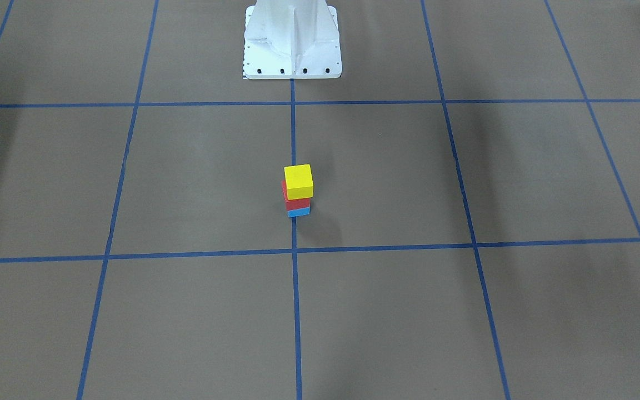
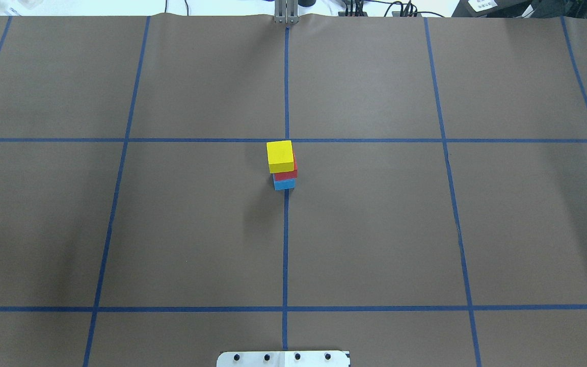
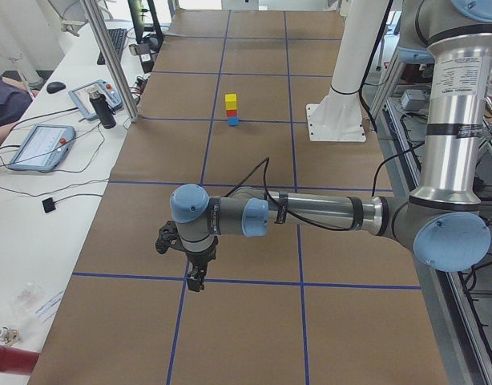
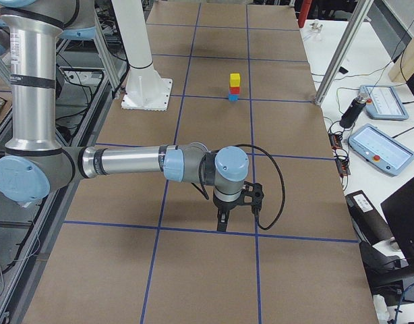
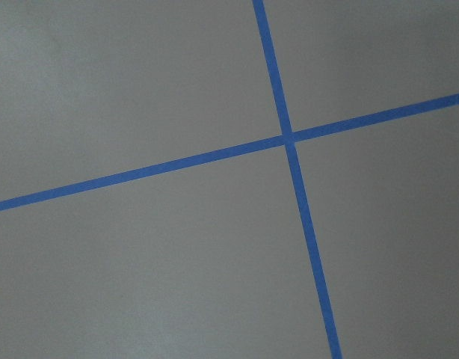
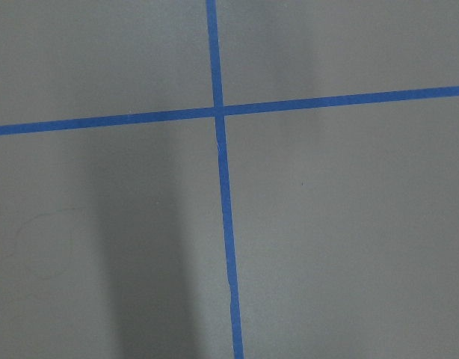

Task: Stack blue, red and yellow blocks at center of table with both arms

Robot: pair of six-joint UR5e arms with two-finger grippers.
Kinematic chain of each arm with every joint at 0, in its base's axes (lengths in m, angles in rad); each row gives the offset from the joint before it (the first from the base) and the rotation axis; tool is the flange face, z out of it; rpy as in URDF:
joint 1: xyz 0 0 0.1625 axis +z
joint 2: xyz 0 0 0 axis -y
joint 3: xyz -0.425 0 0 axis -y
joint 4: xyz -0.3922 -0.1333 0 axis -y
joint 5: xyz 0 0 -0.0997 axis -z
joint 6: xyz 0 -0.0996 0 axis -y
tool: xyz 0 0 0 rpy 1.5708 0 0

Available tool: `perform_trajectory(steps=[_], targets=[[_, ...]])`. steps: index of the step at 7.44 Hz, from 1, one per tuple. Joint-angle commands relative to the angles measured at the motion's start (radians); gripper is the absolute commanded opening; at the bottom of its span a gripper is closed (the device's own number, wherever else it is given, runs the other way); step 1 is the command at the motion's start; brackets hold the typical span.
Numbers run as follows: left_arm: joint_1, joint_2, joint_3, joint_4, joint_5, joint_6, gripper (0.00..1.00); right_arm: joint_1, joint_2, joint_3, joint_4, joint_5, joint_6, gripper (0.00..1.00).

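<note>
The stacking is judged complete, yellow block (image 2: 279, 155) on red block (image 2: 286, 176) on blue block (image 2: 284, 184) midway between the bench (image 2: 120, 229) edges, so only a check is called for; whether the left fingers (image 3: 196, 281) and right fingers (image 4: 222, 223), well away, are open cannot be told.

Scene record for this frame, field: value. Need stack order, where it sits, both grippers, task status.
stack order, bottom to top: blue block, red block, yellow block
stack location: on the centre tape line of the table, upright
alignment: block edges not quite flush
left gripper: far from the stack, over a tape crossing; open or shut, cannot tell
right gripper: far from the stack, toward the other table end; cannot tell
task status: all three stacked, nothing touching the stack
</note>
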Motion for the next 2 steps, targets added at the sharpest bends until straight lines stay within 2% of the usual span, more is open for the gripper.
perform_trajectory(steps=[1,2], targets=[[0.001,-0.002,0.003,-0.002,0.000,-0.001,1.00,0.000,0.000,-0.001,-0.001,0.000,0.000,0.99],[0.001,-0.002,0.003,-0.002,0.000,0.000,1.00,0.000,0.000,-0.001,-0.001,0.000,0.000,0.99]])
